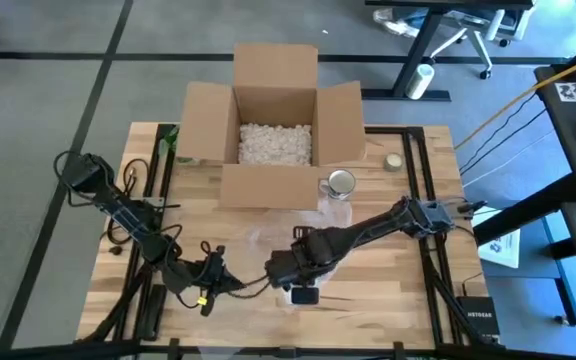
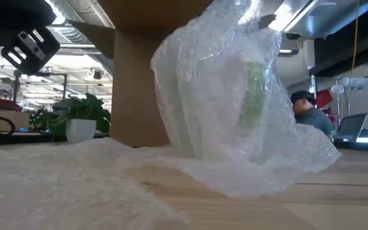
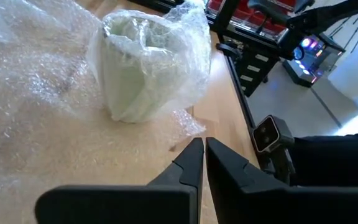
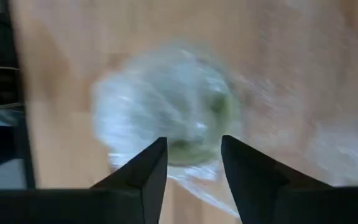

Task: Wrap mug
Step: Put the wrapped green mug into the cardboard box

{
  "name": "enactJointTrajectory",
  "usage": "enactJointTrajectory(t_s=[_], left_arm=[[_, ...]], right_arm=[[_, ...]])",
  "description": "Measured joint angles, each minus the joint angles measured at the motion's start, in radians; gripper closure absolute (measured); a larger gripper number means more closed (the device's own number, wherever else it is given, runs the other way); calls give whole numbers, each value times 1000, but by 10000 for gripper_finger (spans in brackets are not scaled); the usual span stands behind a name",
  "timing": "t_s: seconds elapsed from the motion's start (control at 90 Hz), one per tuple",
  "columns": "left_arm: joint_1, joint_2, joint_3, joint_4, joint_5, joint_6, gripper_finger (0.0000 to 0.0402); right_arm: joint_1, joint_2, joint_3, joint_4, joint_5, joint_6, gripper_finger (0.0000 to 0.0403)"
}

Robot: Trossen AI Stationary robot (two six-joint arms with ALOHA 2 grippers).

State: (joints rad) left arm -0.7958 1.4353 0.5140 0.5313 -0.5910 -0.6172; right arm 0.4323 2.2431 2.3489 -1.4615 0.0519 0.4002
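The mug (image 3: pixel 135 74) stands upright on the table, loosely covered by clear bubble wrap (image 3: pixel 185 56); in the low view the wrapped mug (image 2: pixel 238 96) is close in front. More of the bubble wrap sheet (image 1: pixel 266 240) lies spread over the table. My right gripper (image 4: pixel 193 155) hangs open above the mug, looking down on it, and hides it in the high view (image 1: pixel 303 270). My left gripper (image 3: pixel 204 155) is shut and empty, low over the table to the mug's left (image 1: pixel 218 275), pointing toward it.
An open cardboard box (image 1: pixel 276 140) of packing peanuts stands at the table's far side. A metal cup (image 1: pixel 340 184) and a small roll (image 1: pixel 394 161) sit to its right, a potted plant (image 2: pixel 78 121) to its left. A small camera (image 3: pixel 269 134) sits at the near edge.
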Motion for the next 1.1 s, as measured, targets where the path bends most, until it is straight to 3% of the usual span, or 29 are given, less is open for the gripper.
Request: enactJointTrajectory(t_s=[0.5,1.1], left_arm=[[-5,0,0,1,0,-33,402],[-82,0,0,2,-61,-79,402]], right_arm=[[50,20,-51,148,70,96,265],[44,19,-216,246,9,172,265]])
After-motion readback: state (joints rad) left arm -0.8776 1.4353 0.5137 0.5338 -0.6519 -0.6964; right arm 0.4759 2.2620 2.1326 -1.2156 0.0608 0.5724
